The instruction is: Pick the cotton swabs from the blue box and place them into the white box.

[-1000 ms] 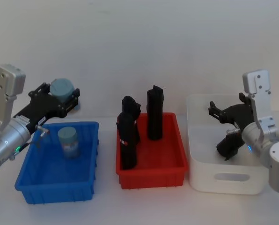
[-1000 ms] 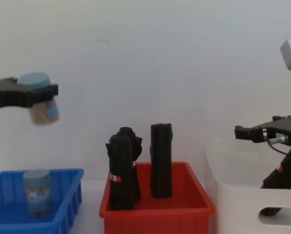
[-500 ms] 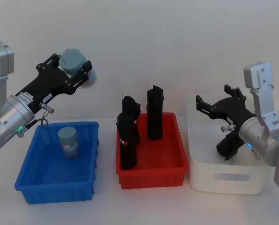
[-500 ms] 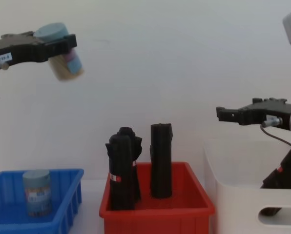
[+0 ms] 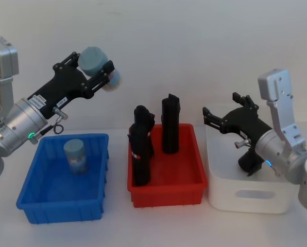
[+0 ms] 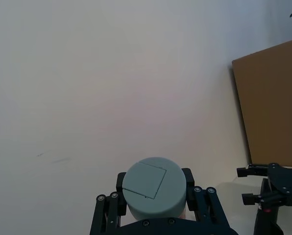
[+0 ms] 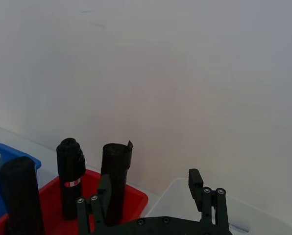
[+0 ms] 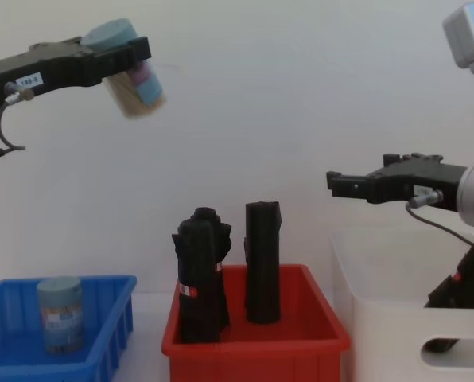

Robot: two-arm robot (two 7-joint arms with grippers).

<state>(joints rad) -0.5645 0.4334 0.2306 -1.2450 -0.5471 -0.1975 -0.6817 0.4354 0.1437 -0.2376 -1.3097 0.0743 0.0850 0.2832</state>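
The left tool [image 5: 94, 67] is pinching a small clear cylindrical jar of cotton swabs [image 5: 112, 80] just under its grey-blue round lid. It is holding the jar tilted, high in the air above the gap between the shallow bright-blue plastic box [image 5: 61, 210] and the red plastic bin [image 5: 166, 198]. A second jar [image 5: 75, 156] is standing upright in the bright-blue box. The right tool [image 5: 223, 110] is hovering over the left rim of the large white translucent plastic box [image 5: 246, 198], fingers spread and empty.

The likeliest trouble is the tilted jar slipping from its grip and dropping among the tall black cylinders [image 5: 170, 123] in the red bin, or onto the counter. If the two tools are lining up for a handover, a poorly centred catch could knock the jar loose. A low crossing could clip the cylinders.
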